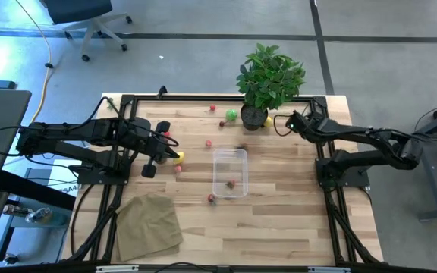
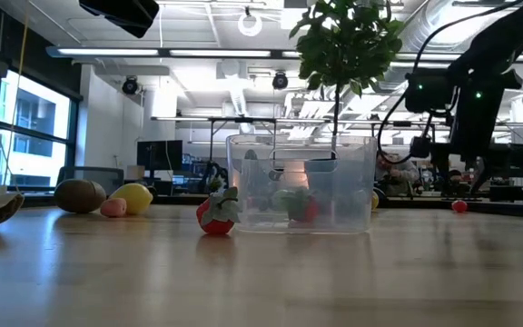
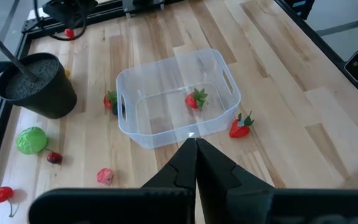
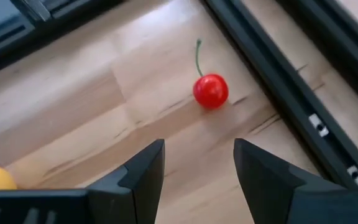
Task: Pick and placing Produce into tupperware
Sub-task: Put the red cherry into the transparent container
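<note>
I see my right gripper, blunt dark fingers spread and empty, over a glossy round cherry by the table's metal frame, left gripper pinched shut near the clear rounded tupperware holding one strawberry.

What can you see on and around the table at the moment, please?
Tupperware: one, clear, centre of the table.
Strawberries: three, red, one inside the tupperware, two just outside it.
Cherries: three, red, one ahead of the right gripper, two near the green fruit.
Lemon: one, yellow, by the left arm.
Green fruit: one, beside the pot.
Potted plant: one, green, black pot, far edge.
Cloth: one, tan, left front corner.
Left gripper: shut, facing the tupperware.
Right gripper: open, near the plant.
</note>
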You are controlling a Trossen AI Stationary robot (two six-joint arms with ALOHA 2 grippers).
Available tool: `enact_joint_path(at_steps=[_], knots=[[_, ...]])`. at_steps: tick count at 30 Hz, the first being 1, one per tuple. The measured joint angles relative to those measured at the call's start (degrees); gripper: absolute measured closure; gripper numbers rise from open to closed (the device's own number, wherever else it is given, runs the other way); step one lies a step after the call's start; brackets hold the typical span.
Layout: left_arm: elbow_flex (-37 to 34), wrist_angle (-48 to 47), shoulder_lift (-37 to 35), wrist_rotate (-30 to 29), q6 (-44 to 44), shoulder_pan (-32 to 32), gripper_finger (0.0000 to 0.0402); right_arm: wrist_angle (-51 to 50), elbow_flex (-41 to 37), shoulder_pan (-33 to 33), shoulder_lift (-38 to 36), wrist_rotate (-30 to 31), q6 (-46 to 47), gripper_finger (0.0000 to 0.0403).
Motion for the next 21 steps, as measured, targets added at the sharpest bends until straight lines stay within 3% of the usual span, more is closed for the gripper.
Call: enact_joint_path(at_steps=[6, 21], knots=[[0.0, 0.0, 0.0, 0.0, 0.0, 0.0, 0.0401, 0.8, -1.1, -1.3, 0.0, 1.8, 0.0, 0.0218], [0.0, 0.0, 0.0, 0.0, 0.0, 0.0, 0.0401, 8.1, -1.1, -11.6, 3.9, -4.3, -6.7, 0.0218]])
